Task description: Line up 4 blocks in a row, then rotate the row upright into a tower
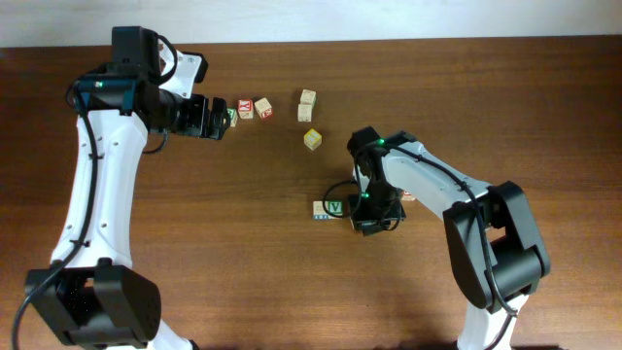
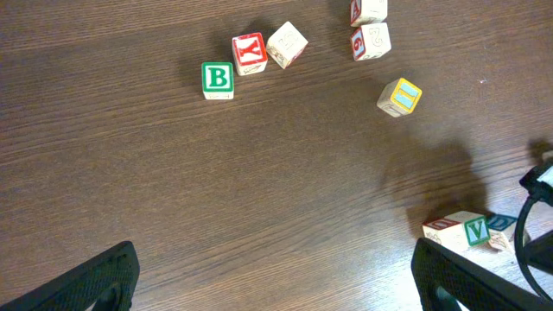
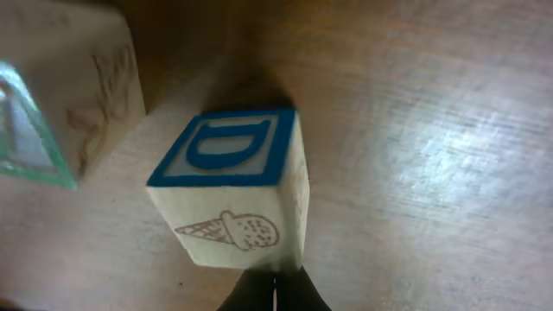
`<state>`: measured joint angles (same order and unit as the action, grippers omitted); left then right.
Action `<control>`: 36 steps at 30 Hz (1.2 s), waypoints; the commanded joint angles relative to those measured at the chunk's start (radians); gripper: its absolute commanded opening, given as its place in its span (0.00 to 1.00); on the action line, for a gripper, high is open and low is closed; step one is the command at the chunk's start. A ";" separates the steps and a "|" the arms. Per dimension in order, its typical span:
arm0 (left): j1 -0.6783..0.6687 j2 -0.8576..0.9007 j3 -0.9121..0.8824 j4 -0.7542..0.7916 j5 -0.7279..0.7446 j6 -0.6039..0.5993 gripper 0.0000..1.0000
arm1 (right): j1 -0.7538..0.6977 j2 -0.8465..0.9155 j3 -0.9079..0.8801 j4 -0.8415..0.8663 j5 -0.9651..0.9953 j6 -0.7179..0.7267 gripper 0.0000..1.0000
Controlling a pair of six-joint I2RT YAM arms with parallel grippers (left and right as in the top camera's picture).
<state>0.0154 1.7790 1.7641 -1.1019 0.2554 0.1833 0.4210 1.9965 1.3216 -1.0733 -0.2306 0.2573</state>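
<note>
**Item 1: blue cube** (image 3: 229, 186). Small pale wooden alphabet block, blue "D" face up, an ice-cream cone drawn on the side face. Sits on the table (image 1: 194, 253) at frame centre in the overhead view, touching or just beside item 2.

**Item 2: green V cube** (image 1: 335, 206). Same make, immediately left of the blue cube in the overhead view.

**Items 3–4: red Y cube** (image 2: 249, 53) and **red 6 cube** (image 2: 371, 41). Upper part of the left wrist view, well apart from items 1–2. A third red-faced cube (image 2: 369, 10) is cut off by the top edge, so which two count is uncertain.

**Not for handling:** green B cube (image 2: 218, 79), plain pale cube (image 2: 287, 44), yellow cube (image 2: 399, 96).

**Handling, judged:** light, rigid and not fragile. The smooth faces may slip, and a cube slides or tips at a nudge. Best taken on two opposite side faces at mid-height and turned about the vertical. Neighbours standing close leave little room for fingers.

**Right gripper** (image 3: 275, 298). Fingers pressed together with nothing between them. The tips sit at the bottom edge of its wrist view, right at the blue cube's lower corner. Contact cannot be told.

**Left gripper** (image 2: 275, 259). Fingers spread wide and empty, at the upper left of the overhead view, close to the green B cube.
</note>
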 commanded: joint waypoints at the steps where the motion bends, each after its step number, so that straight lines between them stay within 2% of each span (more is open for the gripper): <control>1: 0.000 0.007 0.013 0.001 0.011 0.010 0.99 | 0.005 -0.009 -0.008 0.023 0.028 0.009 0.04; 13: 0.000 0.007 0.013 0.001 0.011 0.010 0.99 | 0.061 -0.009 0.013 0.066 0.022 0.009 0.05; 19: 0.000 0.007 0.013 0.001 0.011 0.010 0.99 | 0.012 -0.016 0.241 -0.154 0.064 0.005 0.04; 22: 0.000 0.007 0.013 0.001 0.011 0.010 0.99 | -0.078 -0.011 0.202 -0.159 0.076 0.005 0.04; 24: 0.000 0.007 0.013 0.001 0.011 0.009 0.99 | -0.108 -0.011 0.130 -0.095 0.072 0.000 0.04; 28: 0.000 0.007 0.013 0.001 0.011 0.010 0.99 | -0.076 -0.011 0.000 0.035 -0.003 -0.024 0.05; 36: 0.000 0.007 0.013 0.001 0.011 0.010 0.99 | -0.028 -0.011 -0.015 0.101 -0.043 -0.014 0.04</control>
<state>0.0154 1.7790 1.7641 -1.1023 0.2554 0.1833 0.3862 1.9926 1.3151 -0.9764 -0.2611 0.2359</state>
